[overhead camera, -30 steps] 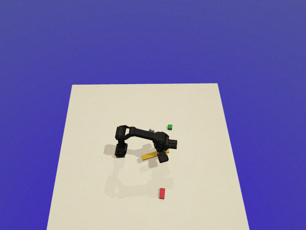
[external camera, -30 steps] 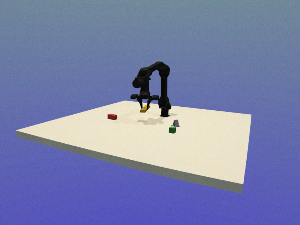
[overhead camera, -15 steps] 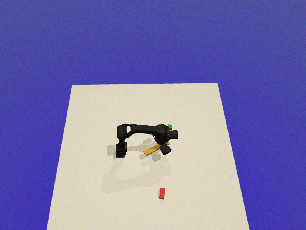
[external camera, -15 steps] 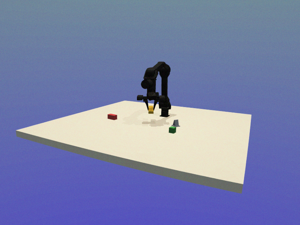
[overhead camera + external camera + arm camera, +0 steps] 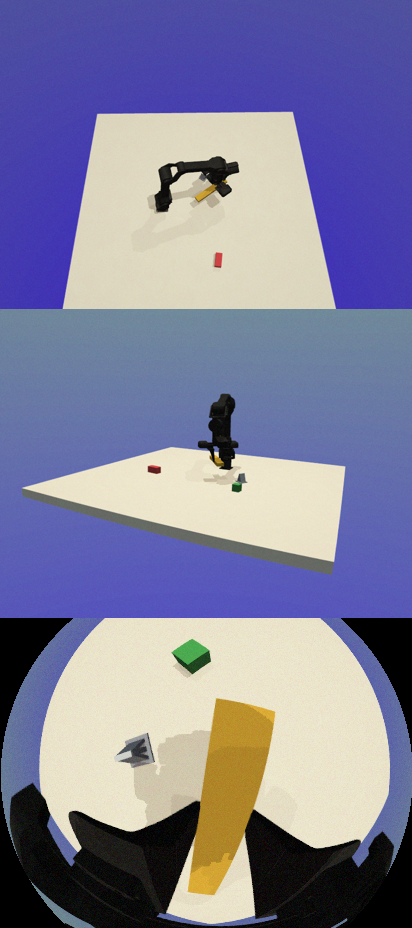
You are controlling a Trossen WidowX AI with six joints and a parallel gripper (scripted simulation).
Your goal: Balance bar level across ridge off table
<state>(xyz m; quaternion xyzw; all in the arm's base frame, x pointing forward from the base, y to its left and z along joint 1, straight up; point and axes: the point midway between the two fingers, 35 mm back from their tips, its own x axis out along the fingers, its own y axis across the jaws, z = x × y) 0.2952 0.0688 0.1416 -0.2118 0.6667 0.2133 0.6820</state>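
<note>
A long yellow bar (image 5: 205, 193) (image 5: 218, 461) (image 5: 235, 783) is held in the air above the table. My gripper (image 5: 223, 811) (image 5: 218, 461) is shut on it, one finger on each side, near its middle; in the top view the gripper's body hides the grip. The small grey ridge (image 5: 202, 177) (image 5: 242, 478) (image 5: 136, 752) stands on the table on its flat base. It lies to the left of the bar in the wrist view, apart from it. In the top view the ridge is partly hidden by the arm.
A green block (image 5: 236, 487) (image 5: 191, 655) stands near the ridge and is hidden in the top view. A red block (image 5: 218, 259) (image 5: 153, 469) lies far from the ridge. The pale table (image 5: 266, 216) (image 5: 149, 505) ends in straight edges.
</note>
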